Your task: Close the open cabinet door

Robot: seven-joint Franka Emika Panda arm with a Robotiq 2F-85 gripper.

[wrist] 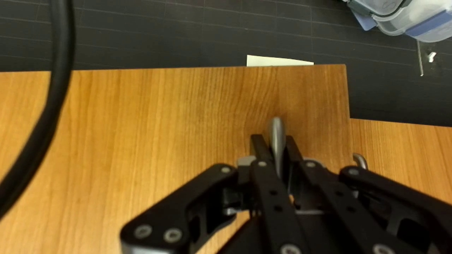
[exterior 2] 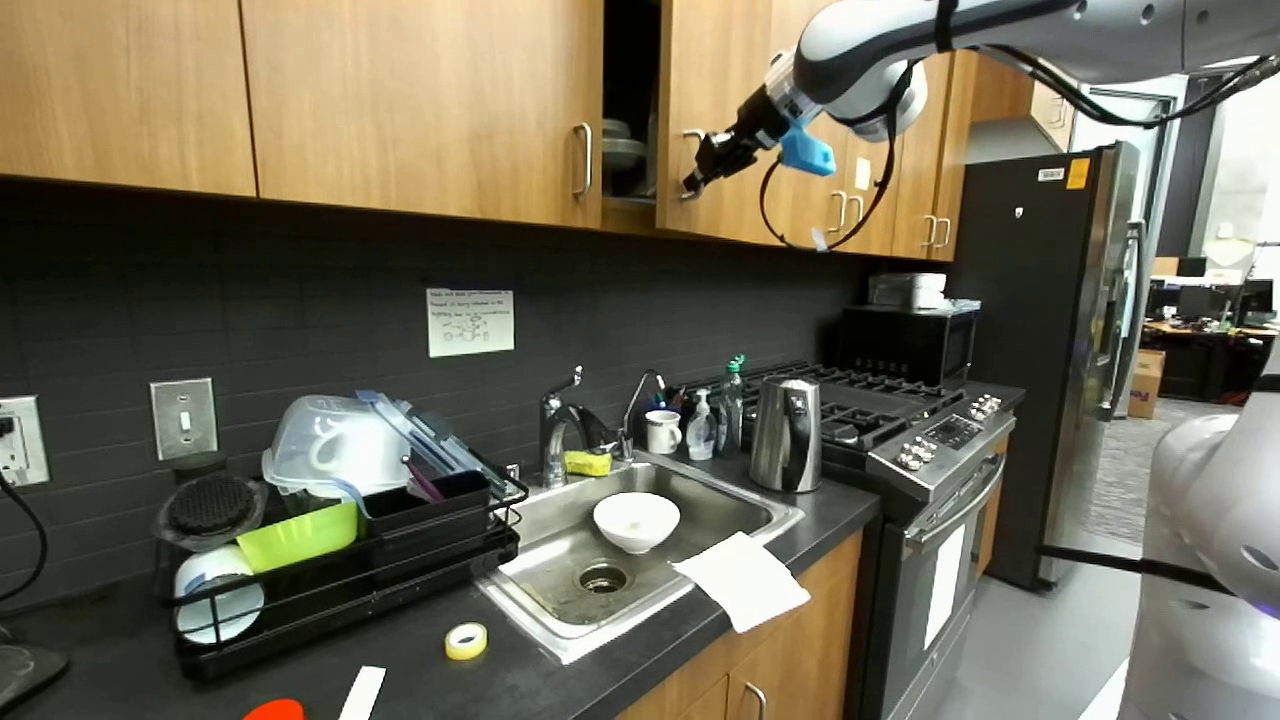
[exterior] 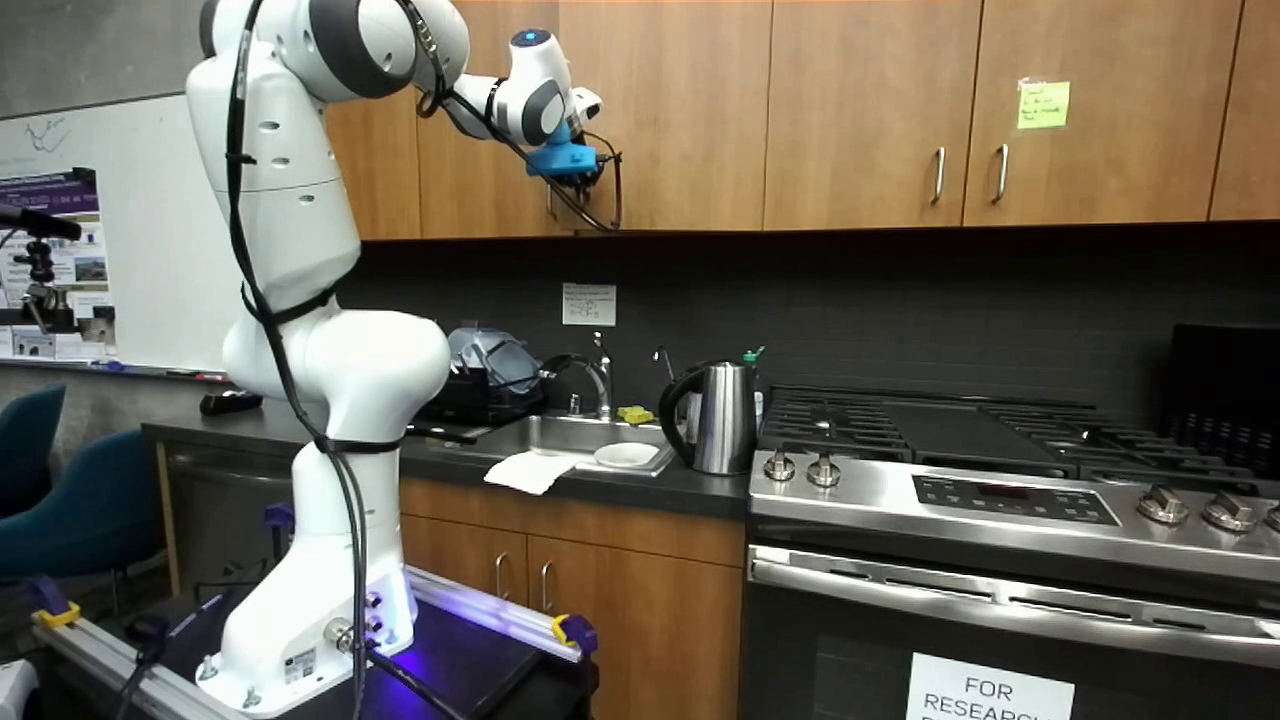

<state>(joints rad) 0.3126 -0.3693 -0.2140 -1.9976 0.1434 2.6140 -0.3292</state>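
One row of wooden upper cabinets (exterior: 860, 100) is hanging across the top, and a white arm (exterior: 335, 380) is standing before it, its wrist placed high, I suppose, because the work is waiting there. In an exterior view, the open cabinet door (exterior 2: 712, 60) is hanging near twelve o'clock, a little towards one; it is standing apart from the neighbouring door (exterior 2: 425, 100), and a dark gap (exterior 2: 632, 70) is showing between them. This open door is being held from the front, probably for guiding it inward without losing it. Its long axis is running upright, from twelve to six, and its free edge is pointing to nine o'clock. In the wrist view its lower edge is facing twelve, so this view is probably standing upside down. The tool (wrist: 274, 143) is clamping the bar handle (wrist: 278, 128), which is running parallel to that long axis.
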